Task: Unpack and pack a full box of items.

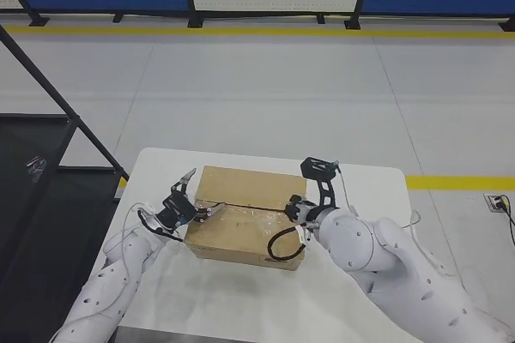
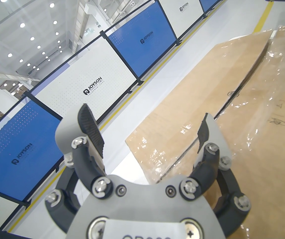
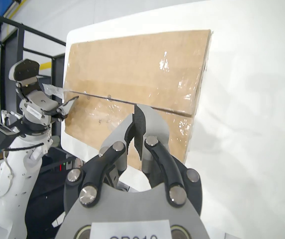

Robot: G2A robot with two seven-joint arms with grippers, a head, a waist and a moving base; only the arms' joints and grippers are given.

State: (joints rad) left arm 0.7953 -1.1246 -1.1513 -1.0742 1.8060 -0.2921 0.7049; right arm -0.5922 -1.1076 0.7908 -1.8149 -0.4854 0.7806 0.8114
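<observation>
A closed cardboard box (image 1: 245, 214) with clear tape over its top seam lies in the middle of the white table (image 1: 369, 184). At the box's left end my left gripper (image 1: 197, 193) stands open, one finger at the seam and the other raised off the box. The left wrist view has the open left gripper (image 2: 147, 128) looking along the taped seam (image 2: 244, 80). Over the right end of the seam my right gripper (image 3: 137, 115) is shut, with nothing seen between its pads. The right wrist view also has the box (image 3: 137, 63), the left gripper (image 3: 46, 88) and a loose tape end (image 3: 53, 90) beside it.
A black metal frame (image 1: 34, 163) stands left of the table. A black cable loop (image 1: 283, 244) from the right arm hangs over the box's front right corner. Bare table lies right of the box (image 3: 244, 75) and in front of it.
</observation>
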